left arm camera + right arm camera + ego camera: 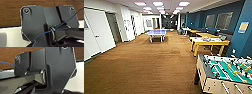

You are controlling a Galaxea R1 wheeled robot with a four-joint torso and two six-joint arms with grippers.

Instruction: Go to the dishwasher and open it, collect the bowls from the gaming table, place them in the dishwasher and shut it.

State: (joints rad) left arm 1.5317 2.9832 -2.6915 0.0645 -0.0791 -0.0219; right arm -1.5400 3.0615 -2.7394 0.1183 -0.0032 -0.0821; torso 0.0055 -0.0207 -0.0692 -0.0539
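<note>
Nearest the head camera, at the lower right, stands a table-football table (226, 72) with a green field and rods. Beyond it along the blue wall is the gaming table (209, 41), white-topped on yellow legs, with some small items on top; a bluish patch among them may be one of the bowls (206, 39), though they are too small to tell apart. Farther down the room, in the middle of the brown carpet (146, 67), is a blue table-tennis table (156, 32). White doors (97, 32) line the left wall. From this I judge the robot to be driving through the games room, with the bowls apparently not yet collected and the gaming table some way off to the right ahead.

At the left wrist, dark robot plates sit over brown carpet and a pale surface, with a thin blue cable (52, 30) crossing them. Whether this pincer is apart or together I cannot tell.

At the right wrist, the same dark plates and blue cable (11, 64) appear over carpet; again I cannot tell the pincer's state. Nothing appears to be carried.
</note>
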